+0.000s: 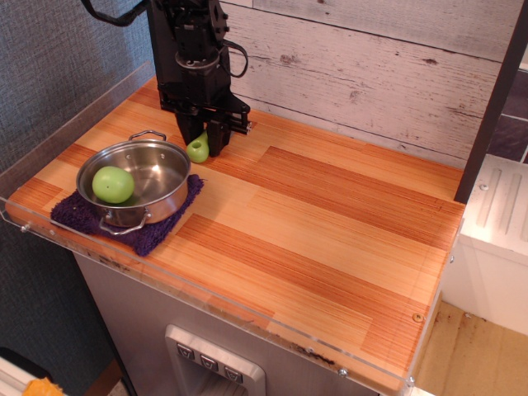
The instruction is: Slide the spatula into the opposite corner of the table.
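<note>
The spatula (198, 150) lies at the table's (330, 223) far left, near the back wall. Only the end of its lime-green handle shows; the grey slotted head is hidden behind the arm. My gripper (204, 145) is down over the handle with its black fingers (217, 140) drawn in against both sides of it, so it is shut on the handle. The fingertips are at or close to the wooden top.
A steel pot (157, 177) holding a green apple (113, 183) stands on a purple cloth (78, 216) just in front-left of the spatula. A clear acrylic rim (272, 326) edges the table. A plank wall (371, 74) runs behind.
</note>
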`<state>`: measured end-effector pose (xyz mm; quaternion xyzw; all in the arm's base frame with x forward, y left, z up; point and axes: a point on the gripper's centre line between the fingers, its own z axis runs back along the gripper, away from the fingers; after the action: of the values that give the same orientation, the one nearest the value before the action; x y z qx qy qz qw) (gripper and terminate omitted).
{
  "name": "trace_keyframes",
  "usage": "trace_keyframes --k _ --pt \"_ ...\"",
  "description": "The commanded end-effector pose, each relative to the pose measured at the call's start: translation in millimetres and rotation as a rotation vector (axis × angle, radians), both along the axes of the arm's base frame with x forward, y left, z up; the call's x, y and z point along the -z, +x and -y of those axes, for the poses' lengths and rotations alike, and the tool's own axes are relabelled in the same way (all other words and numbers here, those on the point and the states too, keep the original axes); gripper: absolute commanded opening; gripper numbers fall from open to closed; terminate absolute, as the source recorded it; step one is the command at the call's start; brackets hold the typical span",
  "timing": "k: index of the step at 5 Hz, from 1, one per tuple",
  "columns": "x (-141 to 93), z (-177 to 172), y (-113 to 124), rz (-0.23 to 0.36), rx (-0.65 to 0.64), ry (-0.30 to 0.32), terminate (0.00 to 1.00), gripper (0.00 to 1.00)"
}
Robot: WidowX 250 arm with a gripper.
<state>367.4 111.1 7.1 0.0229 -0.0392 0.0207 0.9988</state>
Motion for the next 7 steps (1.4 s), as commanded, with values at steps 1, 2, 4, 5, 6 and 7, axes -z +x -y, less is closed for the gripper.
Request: trace_keyframes --k 1,2,4,5,6,7 --pt "-34.2 17.7 10.2 0.101 0.004 0.015 0.00 0.00" --pt "-64.3 64.7 15.3 0.274 0.037 -0.081 0.00 0.00" --pt "-88.7 159.2 -54.2 0.344 0.189 -0.175 0.00 0.00" --pt "-72.0 181.7 -92.2 0.278 0.244 -0.134 0.00 0.00" --pt "-55.3 192.1 -104.1 0.206 0.298 -0.111 0.00 0.00" --pt "-51.7 202.8 -99.6 0.203 0.303 -0.095 0.00 0.00"
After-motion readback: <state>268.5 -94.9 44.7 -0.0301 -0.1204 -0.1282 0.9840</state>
